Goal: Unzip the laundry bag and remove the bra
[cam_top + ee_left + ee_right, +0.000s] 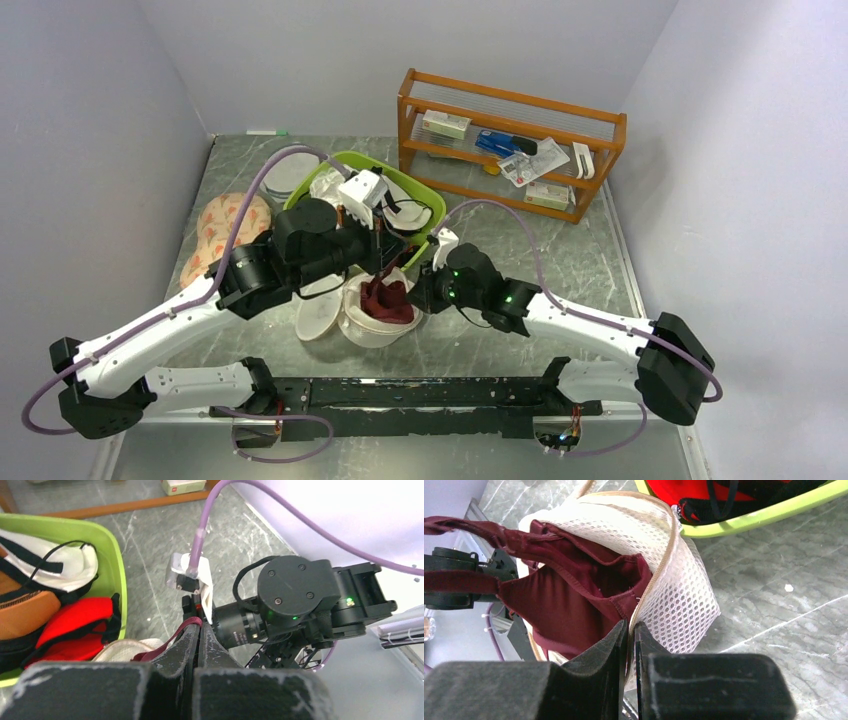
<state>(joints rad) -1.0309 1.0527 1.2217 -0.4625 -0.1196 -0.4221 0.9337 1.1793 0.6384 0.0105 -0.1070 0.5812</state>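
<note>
**Bra partly out of the opened bag, both grippers clamped**

The bra sits in the mouth of the bag, its maroon cup bunched against the mesh wall and still below the rim. One strap runs taut out of the bag to the left gripper, whose fingers are pressed together on it with no gap showing.

The bag is unzipped and stands on the table near the front edge, between the two arms. Its lid hangs open on the bag's left side. The right gripper has its fingers almost together, pinching the bag's cream zipper edge on the side nearest that arm, with only a thin slit between them.

Just behind the bag is a green bin holding a red garment, an orange cup and white fabric. A wooden rack stands farther back on the right.
</note>
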